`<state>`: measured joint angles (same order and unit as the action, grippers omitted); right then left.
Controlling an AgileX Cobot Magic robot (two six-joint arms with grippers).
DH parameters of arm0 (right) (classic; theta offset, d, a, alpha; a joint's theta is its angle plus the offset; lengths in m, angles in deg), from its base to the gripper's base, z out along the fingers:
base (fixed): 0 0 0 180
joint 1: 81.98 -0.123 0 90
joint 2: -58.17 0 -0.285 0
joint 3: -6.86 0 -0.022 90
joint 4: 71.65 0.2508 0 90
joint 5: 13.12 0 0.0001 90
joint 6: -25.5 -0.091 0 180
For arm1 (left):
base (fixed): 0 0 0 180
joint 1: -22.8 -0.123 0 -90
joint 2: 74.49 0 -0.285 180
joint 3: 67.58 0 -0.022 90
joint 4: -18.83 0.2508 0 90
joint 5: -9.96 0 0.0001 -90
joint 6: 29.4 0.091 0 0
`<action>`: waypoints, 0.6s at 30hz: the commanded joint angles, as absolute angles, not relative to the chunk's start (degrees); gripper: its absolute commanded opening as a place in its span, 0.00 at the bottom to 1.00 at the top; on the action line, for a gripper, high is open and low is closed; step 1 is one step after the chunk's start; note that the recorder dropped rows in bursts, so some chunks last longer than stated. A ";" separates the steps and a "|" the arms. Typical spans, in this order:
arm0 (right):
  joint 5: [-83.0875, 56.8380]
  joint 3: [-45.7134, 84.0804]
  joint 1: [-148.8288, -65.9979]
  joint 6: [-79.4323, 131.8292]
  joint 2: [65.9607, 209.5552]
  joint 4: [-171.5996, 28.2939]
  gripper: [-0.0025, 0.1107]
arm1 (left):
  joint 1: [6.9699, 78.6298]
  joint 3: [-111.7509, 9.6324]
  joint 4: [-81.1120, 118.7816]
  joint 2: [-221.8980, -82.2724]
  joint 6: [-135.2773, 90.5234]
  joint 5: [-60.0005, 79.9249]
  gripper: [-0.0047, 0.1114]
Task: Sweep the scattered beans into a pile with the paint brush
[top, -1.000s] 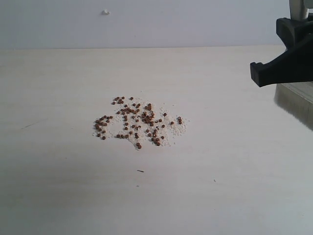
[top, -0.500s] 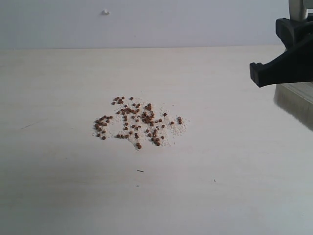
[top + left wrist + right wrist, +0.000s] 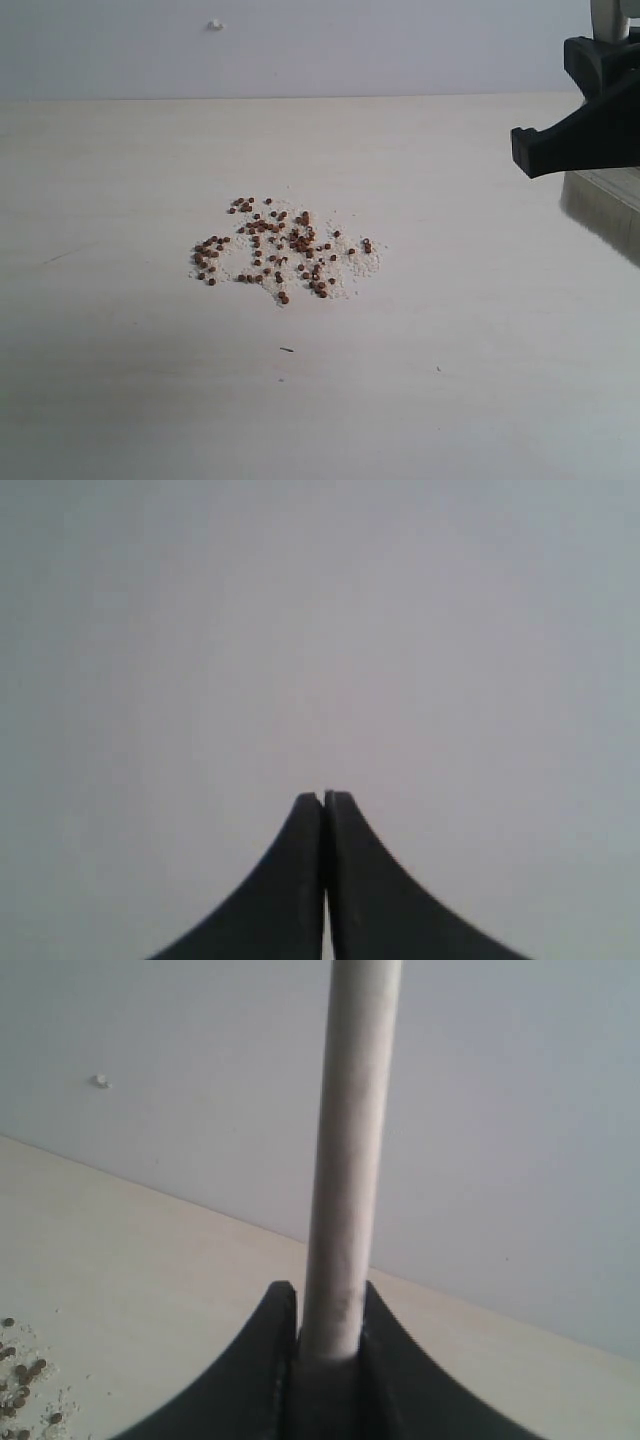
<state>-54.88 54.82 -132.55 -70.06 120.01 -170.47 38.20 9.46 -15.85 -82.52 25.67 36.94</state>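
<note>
As its own wrist view shows, left tool: two dark fingers pressed together at the tips, nothing between them, with only a plain grey surface behind; it does not appear in the exterior view.
Worktop: pale, cream-coloured, running back to a grey-white wall.
White spot: small and high on the wall, left of centre.
Beans: dozens of tiny reddish-brown grains mixed with pale off-white crumbs, lying in a loose, uneven patch on the worktop a little left of centre; a few grains sit apart at the patch's right and left edges.
Dark speck: alone on the worktop, nearer the camera than the beans and clear of them.
Right tool: black, held above the worktop at the right edge, well apart from the beans; its fingers pinch a round pale handle from both sides.
Paint brush: the handle rises upright out of the right tool's grip; in the exterior view a blurred greyish broad part hangs below the tool, cut off by the right edge, and whether it touches the worktop cannot be told.
</note>
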 commanded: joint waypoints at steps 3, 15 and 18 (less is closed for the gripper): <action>-54.92 54.36 -132.67 -69.64 120.17 -171.60 0.02 | 38.16 9.63 11.40 -82.27 25.75 22.74 0.04; -54.78 54.36 -132.67 -69.64 120.17 -171.60 0.02 | 38.16 9.63 10.05 -82.27 25.75 11.61 0.04; -54.78 54.36 -132.67 -69.64 120.17 -171.60 0.02 | 38.16 9.63 10.05 -82.27 25.75 11.61 0.04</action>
<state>-54.88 54.82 -132.55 -70.06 120.01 -170.47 38.20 9.46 9.76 -82.52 25.88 12.24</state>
